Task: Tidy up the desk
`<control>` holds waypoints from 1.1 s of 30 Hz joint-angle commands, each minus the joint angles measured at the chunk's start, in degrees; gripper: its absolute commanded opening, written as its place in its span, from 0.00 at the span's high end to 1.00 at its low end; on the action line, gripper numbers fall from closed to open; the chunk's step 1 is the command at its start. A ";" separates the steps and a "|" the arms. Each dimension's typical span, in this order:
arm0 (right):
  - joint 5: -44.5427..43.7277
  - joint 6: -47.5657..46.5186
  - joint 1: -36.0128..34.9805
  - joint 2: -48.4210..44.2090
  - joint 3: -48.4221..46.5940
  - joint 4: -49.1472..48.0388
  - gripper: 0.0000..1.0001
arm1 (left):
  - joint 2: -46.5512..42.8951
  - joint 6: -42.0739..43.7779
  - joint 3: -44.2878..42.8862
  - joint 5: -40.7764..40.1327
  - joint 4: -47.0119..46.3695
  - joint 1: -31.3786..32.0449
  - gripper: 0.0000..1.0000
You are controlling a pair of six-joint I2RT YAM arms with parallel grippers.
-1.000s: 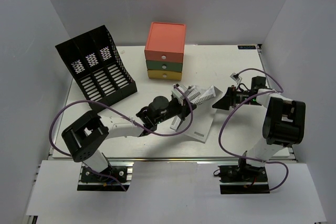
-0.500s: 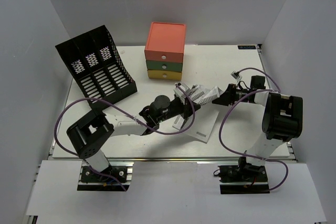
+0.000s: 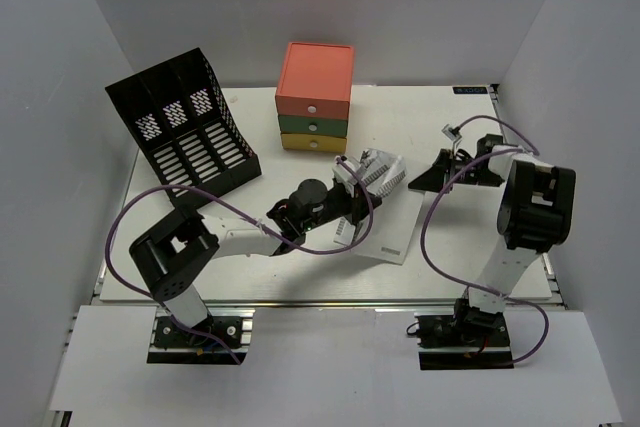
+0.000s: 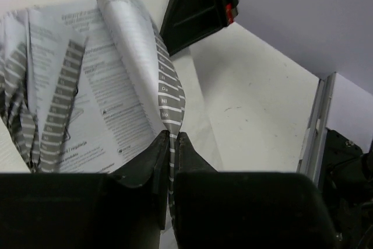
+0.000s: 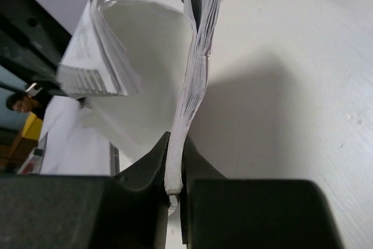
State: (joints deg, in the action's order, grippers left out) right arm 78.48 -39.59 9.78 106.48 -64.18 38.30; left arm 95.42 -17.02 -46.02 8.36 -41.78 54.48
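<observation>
A folded printed leaflet (image 3: 383,169) with grey striped columns hangs between my two grippers above the white desk (image 3: 450,117). My left gripper (image 3: 362,195) is shut on one of its leaves, and in the left wrist view the paper (image 4: 105,74) fans up from the closed fingertips (image 4: 173,138). My right gripper (image 3: 412,182) is shut on the leaflet's thick folded edge (image 5: 195,74), which stands between its fingers (image 5: 175,144). The right gripper's black body (image 4: 198,4) shows just beyond the paper in the left wrist view.
A white printed sheet (image 3: 385,239) of the leaflet hangs below the left gripper. A black mesh file rack (image 3: 185,132) stands at the back left. An orange-green-yellow drawer unit (image 3: 315,97) stands at the back middle. A metal rail (image 3: 330,302) runs along the near edge.
My right gripper has closed on the leaflet's edge and drawn back towards the far side. The left arm has barely moved, and the leaflet has bunched up between the two grippers.
</observation>
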 commanded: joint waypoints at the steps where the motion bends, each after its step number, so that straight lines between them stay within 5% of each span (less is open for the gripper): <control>1: 7.04 -34.88 -0.38 1.89 -9.80 36.67 1.00 | -1.46 1.45 -1.36 -1.41 3.36 0.01 0.85; 3: 4.86 -36.85 -0.55 -0.65 -9.21 36.67 1.00 | -2.60 2.16 -0.39 -2.20 4.59 0.01 0.53; 4: 3.80 -37.65 -0.55 -2.13 -8.77 36.67 1.00 | -2.60 2.25 -0.04 -2.47 4.86 0.01 0.53; 5: 3.18 -37.66 -0.90 -4.24 -8.59 36.23 1.00 | -3.47 2.34 0.31 -2.82 5.13 0.01 0.37; 10: 1.42 -36.96 -0.64 -10.56 -8.59 36.58 1.00 | -6.90 3.74 2.68 -4.58 6.53 0.01 0.10; 14: -0.68 -29.10 -0.64 -17.86 -7.98 32.03 1.00 | -10.94 4.97 4.53 -5.28 7.67 0.01 0.04; 17: -5.94 -9.65 -0.64 -26.82 -4.13 15.28 1.00 | -15.07 6.73 5.93 -5.72 9.87 0.01 0.02; 21: -8.87 2.22 -0.64 -37.82 1.42 -2.52 1.00 | -22.71 9.88 8.40 -5.81 12.59 0.01 0.02; 33: 1.32 -18.99 -0.90 -39.68 -5.42 23.99 1.00 | -25.55 9.90 7.62 3.85 15.15 -4.03 0.02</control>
State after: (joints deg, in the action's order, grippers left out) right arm 73.60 -50.76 9.08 67.96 -66.22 54.41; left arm 69.10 -6.70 -36.58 8.25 -27.35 51.37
